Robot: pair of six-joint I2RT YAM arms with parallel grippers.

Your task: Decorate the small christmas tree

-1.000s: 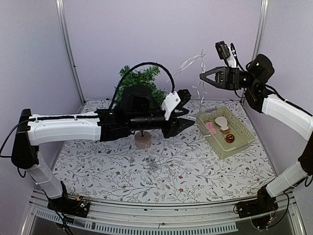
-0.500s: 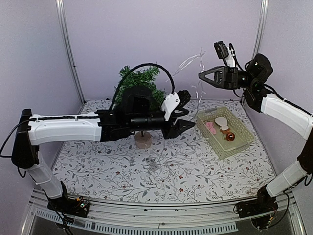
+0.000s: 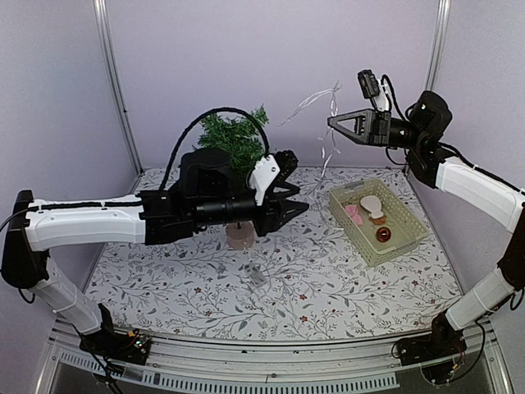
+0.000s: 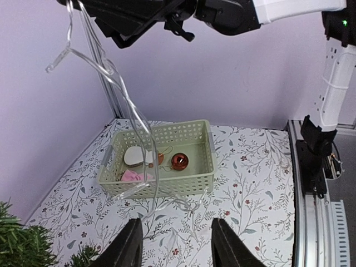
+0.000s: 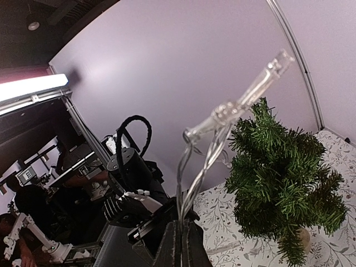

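Observation:
The small christmas tree [image 3: 234, 138] stands at the back on its pale round base [image 3: 240, 236], partly behind my left arm. High above the table my right gripper [image 3: 331, 122] is shut on a clear light string [image 3: 315, 100], which hangs down toward the basket [image 3: 353, 234]. In the right wrist view the string [image 5: 221, 125] rises from the closed gripper [image 5: 181, 236], with the tree [image 5: 283, 183] beyond. My left gripper [image 3: 294, 202] is open just right of the tree's base. In the left wrist view the left gripper [image 4: 177, 247] holds nothing, and the string [image 4: 119, 92] dangles ahead of it.
The pale green basket [image 4: 161, 181] holds a red-brown ball [image 4: 179, 161], a white ornament [image 4: 135, 156] and a pink piece [image 4: 132, 176]. A small clear piece [image 3: 256, 275] lies on the floral cloth. Metal posts and purple walls close in the back and sides.
My left arm has drawn back to the left, away from the basket. The right gripper has shifted slightly left and up with the string.

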